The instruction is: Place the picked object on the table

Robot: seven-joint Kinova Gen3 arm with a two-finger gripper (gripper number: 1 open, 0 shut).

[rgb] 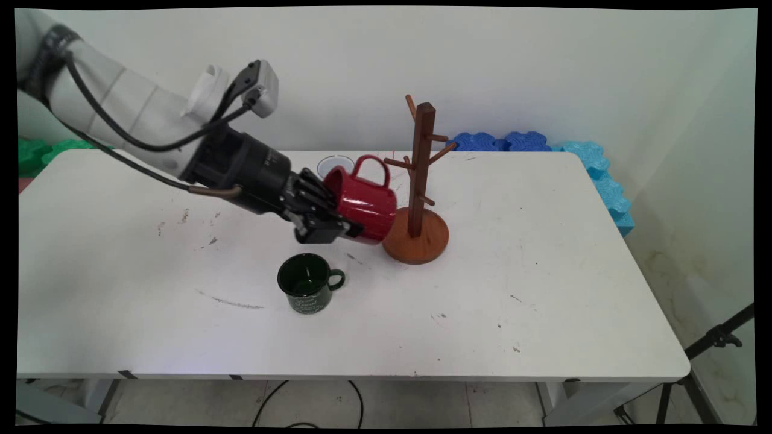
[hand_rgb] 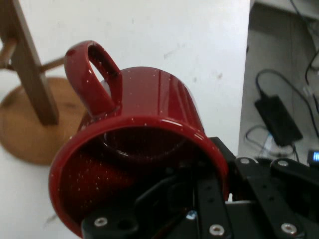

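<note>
Nearest us on the white table stands a small dark green enamel mug, upright, its handle pointing right, apart from everything else. Just beyond and above it we see the black two-finger gripper clenched on the rim of a glossy red enamel mug: in the hand view one finger reaches inside the mouth while the other sits outside the wall, so the wall is pinched between them. We judge that this rim grip leaves the handle free. The red mug is carried tilted on its side, mouth toward the hand, handle uppermost, and it appears to be off the tabletop, though its lower edge is hidden from us. It hangs just beside a brown wooden mug tree with a round base, the handle near the lower pegs but not on any. Behind the red mug a white cup shows partly.
</note>
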